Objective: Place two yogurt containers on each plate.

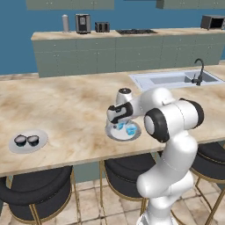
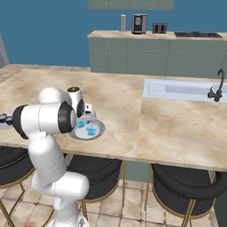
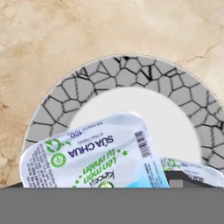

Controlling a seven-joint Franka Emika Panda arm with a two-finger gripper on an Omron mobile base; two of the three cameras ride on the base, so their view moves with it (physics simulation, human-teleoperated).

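Hand view looks straight down on a printed yogurt lid (image 3: 94,155), a second lid (image 3: 192,171) peeking beside it, the first held above a plate (image 3: 127,72) with a crackled grey rim, the second on it. Claw (image 1: 124,126) hovers low over this plate; jaws hold the nearer cup. One light blue cup sits on the plate (image 1: 137,134) near the counter's (image 1: 74,110) front edge, another held just above it. Well to its left, a second plate (image 1: 41,137) carries two dark cups (image 1: 26,140), side by side, possibly touching.
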